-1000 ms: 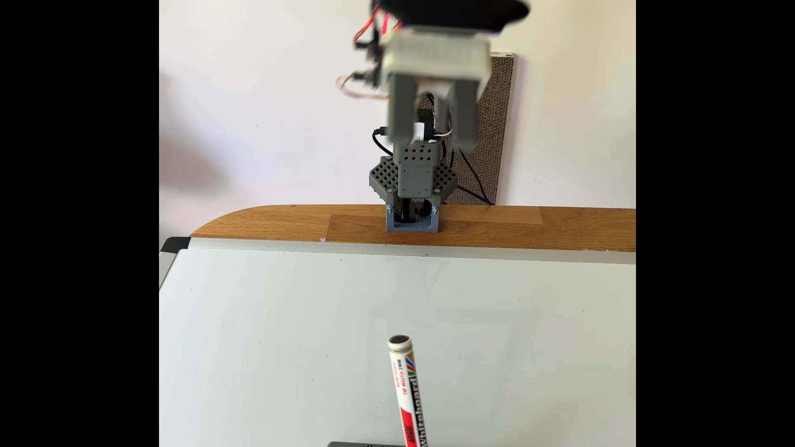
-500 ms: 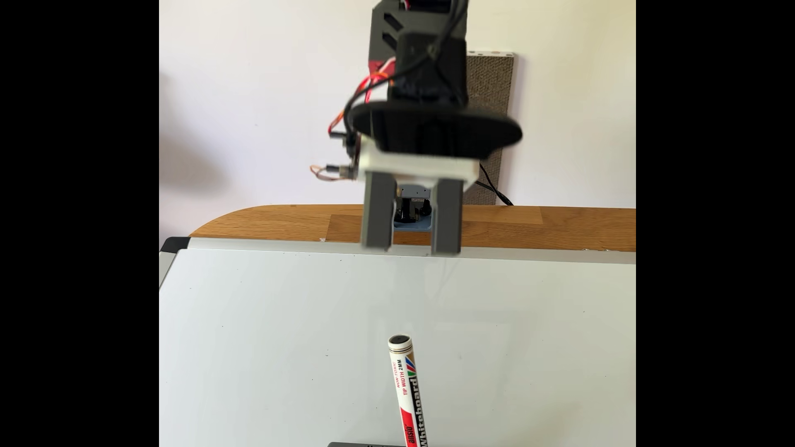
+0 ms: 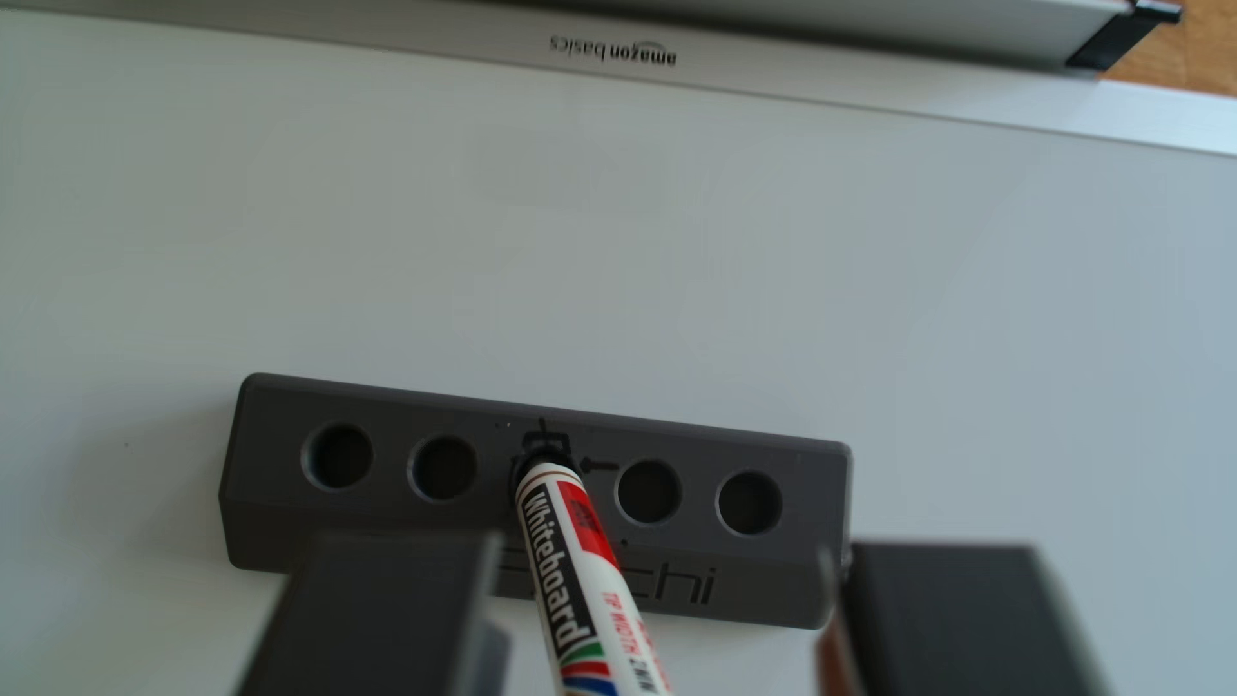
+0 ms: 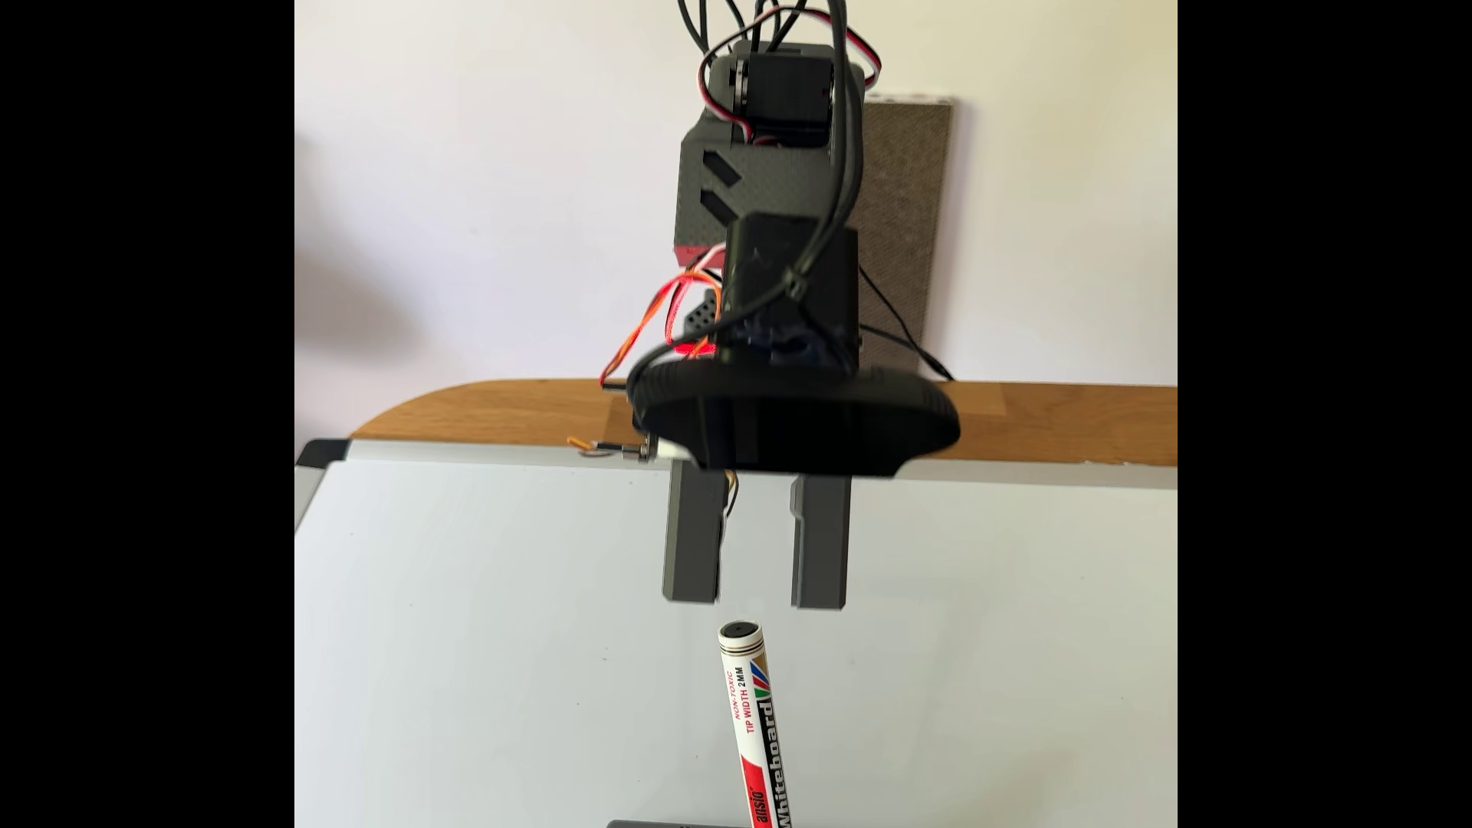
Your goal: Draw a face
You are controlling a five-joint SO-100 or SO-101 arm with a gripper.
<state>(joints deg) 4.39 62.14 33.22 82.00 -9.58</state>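
A white whiteboard marker [image 4: 753, 716] with red and black print stands tilted in the middle hole of a dark grey holder [image 3: 268, 482]. In the other view the marker [image 3: 575, 575] rises between my two grey fingers. My gripper [image 4: 755, 603] hangs open just above the marker's top end, one finger [image 4: 691, 549] to its left and the other to its right, touching nothing. In the other view the gripper [image 3: 669, 549] is spread wide on either side of the marker. The face is out of view, and the whiteboard [image 4: 478, 597] bears no strokes where I see it.
The whiteboard [image 3: 669, 234] lies flat on a wooden table [image 4: 1075, 422], with its aluminium frame [image 3: 870, 87] along the edge. The holder has several vacant holes [image 3: 338, 455]. The arm's base stands at the table's far side, before a white wall and a brown panel [image 4: 908, 199].
The arm has swung down and forward. The open gripper dropped from high over the base, past the table edge, to just above the marker's top. The marker has not moved.
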